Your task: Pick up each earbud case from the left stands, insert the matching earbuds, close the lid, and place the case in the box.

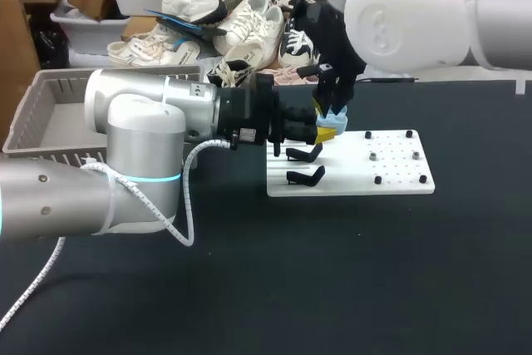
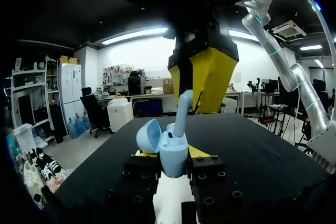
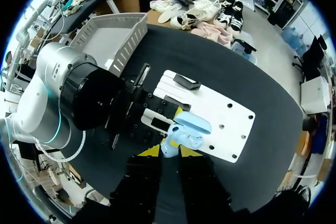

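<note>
Left arm: foreground, reaching in over the table. Left gripper: clamped on case, pale blue, held off the table near the stands. Lid tipped open, mouth upward, evidently to receive from above. Right gripper: directly overhead, pinched on earbud, stem upright, head at the case mouth. Judged not yet fully seated. Board: white, carrying the two black stands. Box: grey, far left, well apart.

Left end effector clamped, right end effector pinching just above
</note>
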